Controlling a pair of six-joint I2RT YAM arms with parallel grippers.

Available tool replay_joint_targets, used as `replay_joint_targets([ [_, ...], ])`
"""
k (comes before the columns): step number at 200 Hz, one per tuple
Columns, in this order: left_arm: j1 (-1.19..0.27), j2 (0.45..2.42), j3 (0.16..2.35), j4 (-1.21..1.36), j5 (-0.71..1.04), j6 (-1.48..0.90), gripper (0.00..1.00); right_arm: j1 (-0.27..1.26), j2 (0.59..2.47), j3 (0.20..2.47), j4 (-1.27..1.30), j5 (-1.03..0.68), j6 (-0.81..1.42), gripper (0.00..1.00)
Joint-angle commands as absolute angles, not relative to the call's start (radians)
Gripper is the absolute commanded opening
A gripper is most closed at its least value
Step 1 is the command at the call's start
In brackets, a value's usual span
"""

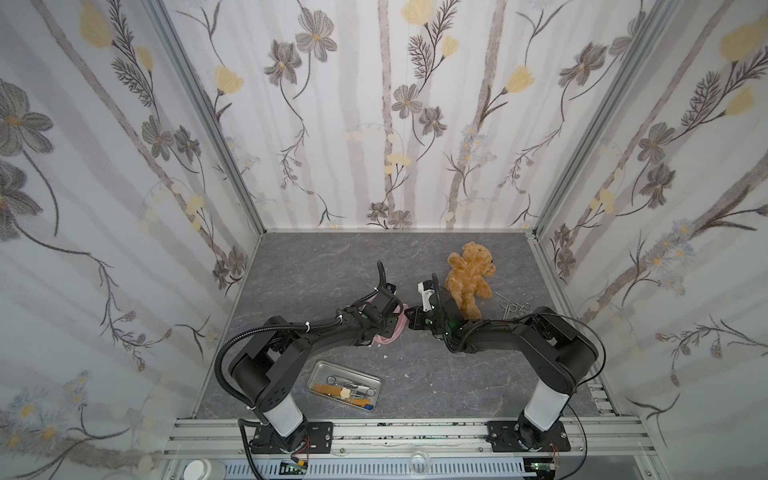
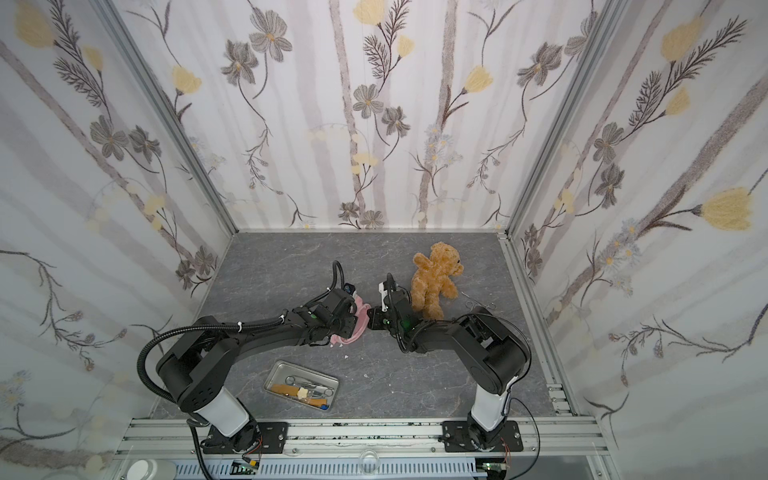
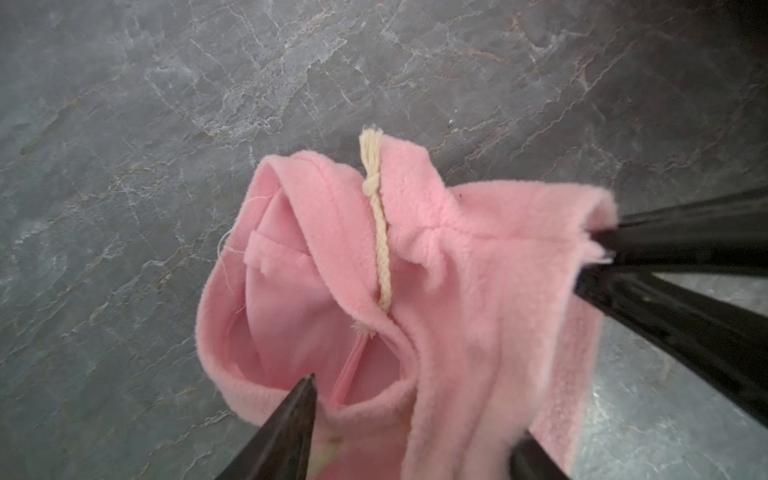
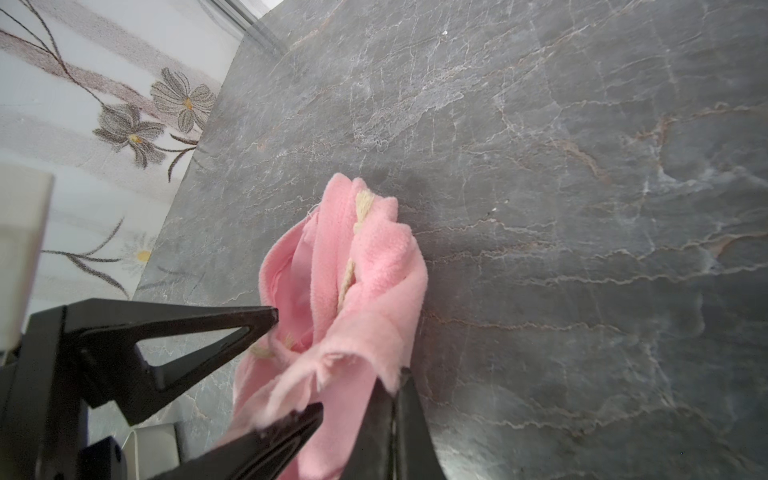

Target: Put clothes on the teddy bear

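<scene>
Right fingers [image 4: 415,428] clamped on the frayed edge of the pink shirt [image 3: 478,291], left fingers [image 3: 291,432] apart at its opening; teddy bear [image 1: 467,282] nearby, open table [image 1: 324,266] toward the back edge.

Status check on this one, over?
Right end effector shut on pink shirt edge. Left end effector open, astride shirt. Teddy bear bare, lying apart. Forceps beside bear.

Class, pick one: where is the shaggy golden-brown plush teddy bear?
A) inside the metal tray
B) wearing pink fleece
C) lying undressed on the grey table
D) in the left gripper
C: the teddy bear lies bare-furred on the grey table, no clothing on it.
</scene>
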State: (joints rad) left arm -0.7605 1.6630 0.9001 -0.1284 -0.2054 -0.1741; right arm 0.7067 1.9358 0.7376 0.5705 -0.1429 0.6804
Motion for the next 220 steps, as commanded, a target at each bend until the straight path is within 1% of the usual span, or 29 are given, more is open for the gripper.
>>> replay_joint_targets([
  [1,-0.769,1.667,0.919,-0.150,-0.258,-0.161,0.57,0.705,1.945,0.746,0.574,-0.154,0.680,0.00],
  [33,-0.772,1.645,0.929,-0.150,-0.258,-0.153,0.51,0.702,1.951,0.746,0.572,-0.154,0.678,0.00],
  [63,-0.772,1.641,0.930,-0.152,-0.254,-0.143,0.39,0.697,1.954,0.746,0.574,-0.155,0.675,0.00],
  [92,-0.771,1.657,0.932,-0.155,-0.221,-0.149,0.30,0.696,1.955,0.746,0.574,-0.155,0.673,0.00],
  [141,-0.772,1.667,0.936,-0.166,-0.210,-0.150,0.21,0.693,1.953,0.745,0.574,-0.153,0.672,0.00],
  [169,-0.772,1.661,0.939,-0.166,-0.186,-0.158,0.09,0.691,1.956,0.744,0.578,-0.151,0.672,0.00],
  [181,-0.771,1.661,0.940,-0.165,-0.175,-0.163,0.06,0.689,1.956,0.742,0.578,-0.150,0.672,0.02],
  [187,-0.770,1.660,0.942,-0.164,-0.171,-0.165,0.04,0.687,1.954,0.741,0.578,-0.150,0.672,0.04],
  [193,-0.770,1.660,0.940,-0.164,-0.170,-0.169,0.00,0.685,1.949,0.739,0.578,-0.149,0.671,0.07],
  [196,-0.770,1.661,0.938,-0.164,-0.171,-0.171,0.00,0.682,1.947,0.737,0.578,-0.150,0.671,0.09],
  [203,-0.767,1.662,0.940,-0.164,-0.174,-0.177,0.00,0.678,1.934,0.732,0.575,-0.148,0.668,0.16],
  [220,-0.755,1.667,0.943,-0.161,-0.179,-0.194,0.00,0.662,1.873,0.708,0.557,-0.156,0.653,0.38],
])
